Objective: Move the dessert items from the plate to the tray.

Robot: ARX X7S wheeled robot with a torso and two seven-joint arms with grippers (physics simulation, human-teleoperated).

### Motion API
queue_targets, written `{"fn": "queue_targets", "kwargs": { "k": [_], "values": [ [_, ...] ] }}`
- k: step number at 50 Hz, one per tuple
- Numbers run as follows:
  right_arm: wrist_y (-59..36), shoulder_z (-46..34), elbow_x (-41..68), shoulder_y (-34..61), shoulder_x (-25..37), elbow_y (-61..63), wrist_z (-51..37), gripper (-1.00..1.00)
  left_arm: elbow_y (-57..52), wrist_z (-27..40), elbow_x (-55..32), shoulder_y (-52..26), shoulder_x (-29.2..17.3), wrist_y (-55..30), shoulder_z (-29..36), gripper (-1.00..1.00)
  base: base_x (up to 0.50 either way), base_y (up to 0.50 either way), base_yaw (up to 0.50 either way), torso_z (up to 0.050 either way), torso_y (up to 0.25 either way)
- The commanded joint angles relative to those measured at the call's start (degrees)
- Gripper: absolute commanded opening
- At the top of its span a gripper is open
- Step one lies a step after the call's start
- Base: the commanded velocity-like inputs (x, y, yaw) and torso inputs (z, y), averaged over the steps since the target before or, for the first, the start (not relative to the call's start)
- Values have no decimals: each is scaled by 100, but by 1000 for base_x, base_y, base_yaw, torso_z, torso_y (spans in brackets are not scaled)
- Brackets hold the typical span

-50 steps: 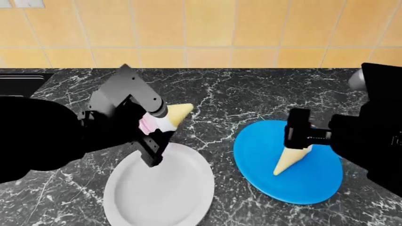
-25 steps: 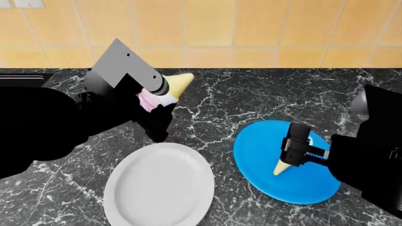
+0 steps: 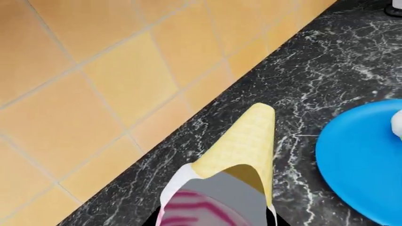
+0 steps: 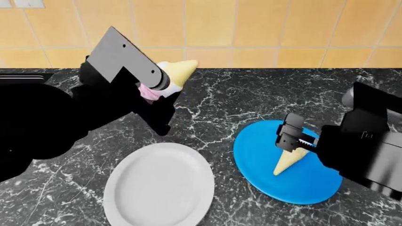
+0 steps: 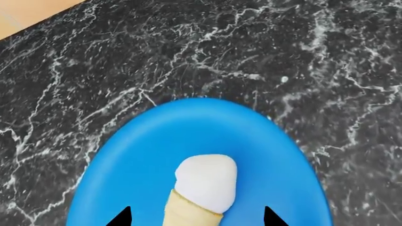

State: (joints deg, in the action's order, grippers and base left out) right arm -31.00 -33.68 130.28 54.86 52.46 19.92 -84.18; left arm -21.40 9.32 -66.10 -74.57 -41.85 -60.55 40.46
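Left gripper (image 4: 157, 87) is pinching the short cone (image 4: 172, 75) by its pink-and-white scoop end, lifted clear of the white plate (image 4: 160, 188), with the wafer tip aimed toward 1 o'clock at the tiled wall. Right gripper (image 4: 292, 138) sits over the blue plate (image 4: 257, 155), its 2 dark fingers (image 5: 122, 217) spread either side of the long cone (image 4: 287, 159) and apparently not yet pressed on it. That cone lies flat on the blue plate, its long axis running from the white scoop under the gripper at 1 o'clock down to the tip at 7 o'clock, so the jaws straddle it across its width near the scoop end. Only a dark corner (image 4: 25, 77) shows at 9 o'clock in the head view, and I cannot tell whether it is the tray; if so, the left arm is the nearer one.
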Motion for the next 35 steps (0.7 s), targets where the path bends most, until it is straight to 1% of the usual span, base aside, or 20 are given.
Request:
{"fn": "queue_targets", "kwargs": {
  "k": [1,19,35],
  "values": [
    [-16,-268,-348,30,-115,-481,228,100,-115,-156,266,-22,-6,436,-76,-100,0,0,0,0,0],
    [-17,-508,-542,92,-465,-638,290,100,-225,-278,472,-57,-40,551,27,-100,0,0,0,0,0],
    [31,-626,-761,76,-508,-777,323,100,-294,-352,591,-45,-85,630,96,-100,0,0,0,0,1]
  ]
}}
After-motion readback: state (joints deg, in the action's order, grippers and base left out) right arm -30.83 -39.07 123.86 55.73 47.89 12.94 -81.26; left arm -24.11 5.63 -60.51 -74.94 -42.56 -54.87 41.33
